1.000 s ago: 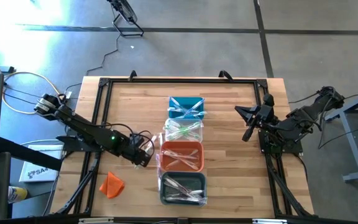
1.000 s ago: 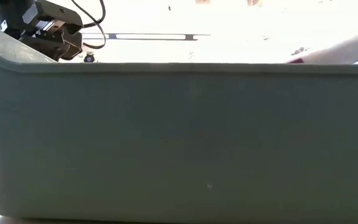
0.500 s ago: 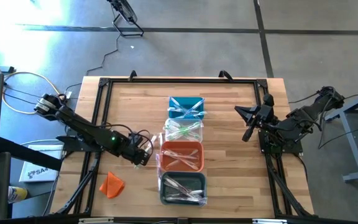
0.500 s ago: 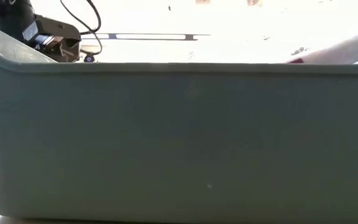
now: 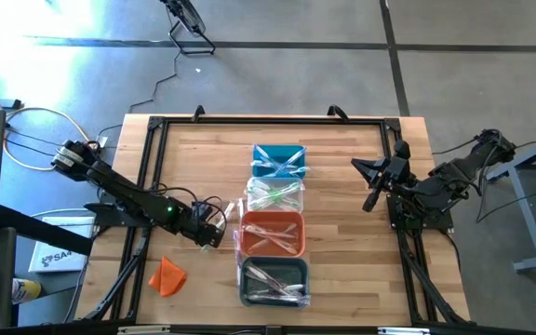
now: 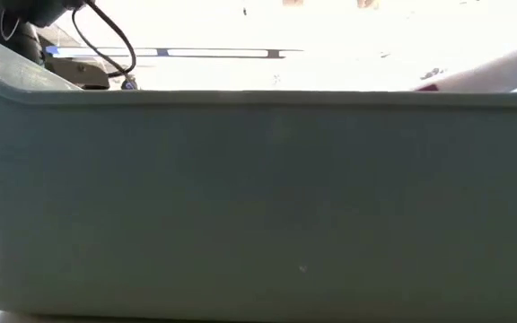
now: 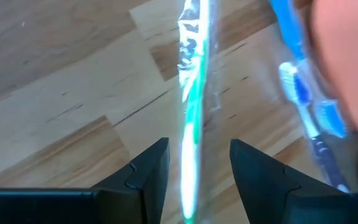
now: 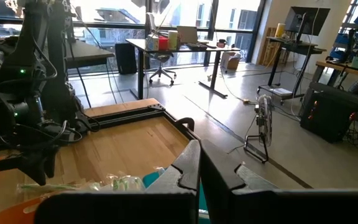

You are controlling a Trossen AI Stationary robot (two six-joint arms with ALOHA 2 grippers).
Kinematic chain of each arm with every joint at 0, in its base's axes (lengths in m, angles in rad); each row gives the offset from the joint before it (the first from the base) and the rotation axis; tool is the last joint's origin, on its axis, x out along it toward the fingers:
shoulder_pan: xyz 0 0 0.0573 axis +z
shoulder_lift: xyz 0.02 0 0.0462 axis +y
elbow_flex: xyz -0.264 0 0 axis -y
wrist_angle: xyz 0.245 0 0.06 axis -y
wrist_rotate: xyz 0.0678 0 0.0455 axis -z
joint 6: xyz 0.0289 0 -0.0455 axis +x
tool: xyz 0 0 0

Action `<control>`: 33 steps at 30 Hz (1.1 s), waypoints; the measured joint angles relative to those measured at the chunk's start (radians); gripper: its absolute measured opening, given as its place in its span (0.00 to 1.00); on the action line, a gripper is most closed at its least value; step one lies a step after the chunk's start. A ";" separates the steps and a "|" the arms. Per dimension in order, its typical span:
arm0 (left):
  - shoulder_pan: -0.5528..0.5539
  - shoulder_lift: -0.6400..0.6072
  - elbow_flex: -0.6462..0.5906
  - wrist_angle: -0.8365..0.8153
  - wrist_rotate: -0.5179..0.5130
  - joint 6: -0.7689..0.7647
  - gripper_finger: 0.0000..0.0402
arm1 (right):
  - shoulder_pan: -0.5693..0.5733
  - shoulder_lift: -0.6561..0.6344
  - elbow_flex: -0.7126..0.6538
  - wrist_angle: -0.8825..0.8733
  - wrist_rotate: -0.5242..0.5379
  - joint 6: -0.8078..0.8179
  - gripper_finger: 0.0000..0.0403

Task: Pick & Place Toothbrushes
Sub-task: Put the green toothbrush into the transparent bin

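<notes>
Four bins stand in a column at mid table: teal [image 5: 278, 160], clear [image 5: 274, 195], orange [image 5: 271, 233] and grey [image 5: 274, 281], each with toothbrushes inside. My left gripper [image 5: 214, 233] is open, low over the wood just left of the orange bin. In the left wrist view a green toothbrush in a clear wrapper [image 7: 194, 118] lies on the wood between its two fingers [image 7: 157, 171], with a gap on each side. A blue toothbrush [image 7: 309, 109] lies beside it. My right gripper [image 5: 372, 181] is shut and empty at the table's right side.
A small orange lump [image 5: 167, 276] lies near the front left corner. The grey bin's wall [image 6: 258, 197] fills the low view. A black frame [image 5: 268, 121] runs round the table top. Bare wood lies between the bins and the right arm.
My left gripper has come down a little toward the table; in the low view it has sunk lower behind the grey bin's wall.
</notes>
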 joint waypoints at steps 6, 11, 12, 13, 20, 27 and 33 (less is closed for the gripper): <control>0.000 0.042 -0.016 0.023 0.054 0.000 0.41 | 0.000 0.000 0.000 0.000 0.000 0.000 0.00; 0.000 0.131 -0.005 0.086 0.098 0.018 0.41 | 0.000 0.000 0.000 0.005 0.001 0.002 0.00; 0.000 0.146 0.004 0.084 0.101 0.018 0.41 | 0.000 0.000 0.000 0.005 0.001 0.002 0.00; 0.000 0.155 0.012 0.074 0.101 0.012 0.41 | 0.000 0.000 0.000 0.004 0.002 0.002 0.00; 0.000 0.170 0.040 0.019 0.109 -0.016 0.34 | 0.000 0.000 0.000 0.005 0.005 0.003 0.00; 0.000 0.171 0.038 -0.002 0.100 -0.060 0.10 | 0.000 0.000 0.000 0.005 -0.001 0.003 0.00; 0.000 0.171 0.038 0.017 0.122 -0.063 0.03 | 0.000 0.000 0.000 0.004 -0.002 0.000 0.00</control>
